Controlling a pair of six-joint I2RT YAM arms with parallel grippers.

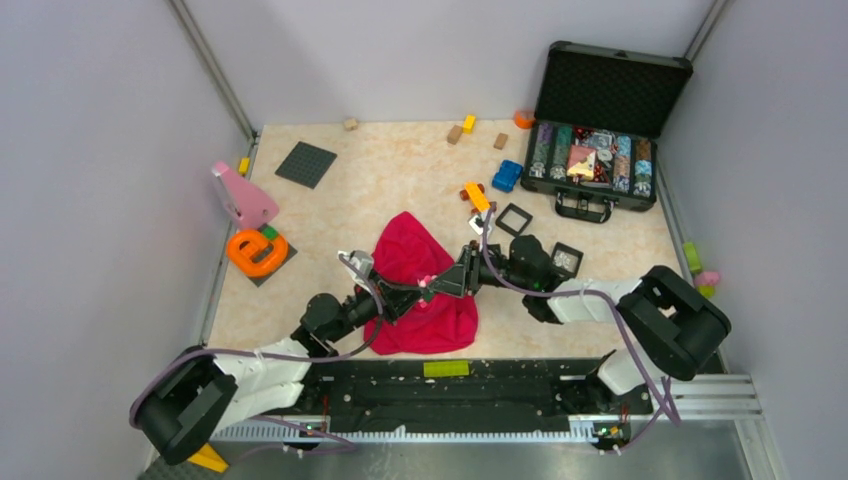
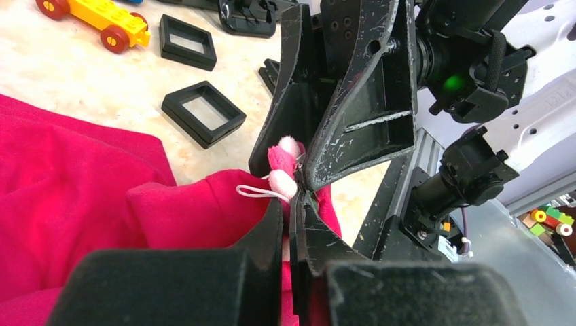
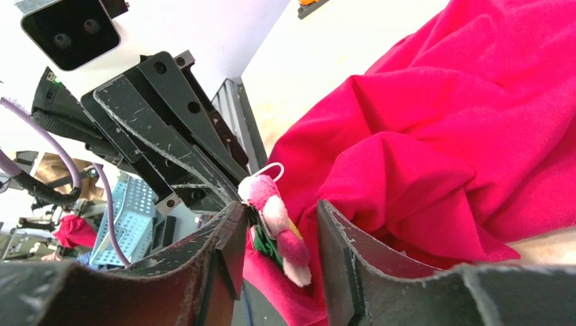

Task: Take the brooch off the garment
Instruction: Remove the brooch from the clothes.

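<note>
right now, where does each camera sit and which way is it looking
top external: above and behind, looking down at the table; both arms show
left wrist: on the left arm, facing the right gripper past its own fingers
right wrist: on the right arm, facing the left gripper past its own fingers
both wrist views share the brooch and garment

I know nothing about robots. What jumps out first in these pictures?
A bright red garment lies mid-table, where the left gripper and right gripper meet tip to tip at a small pink-and-white brooch. At the far right stands an open black case of coloured chips; at the left edge, an orange ring toy.
</note>
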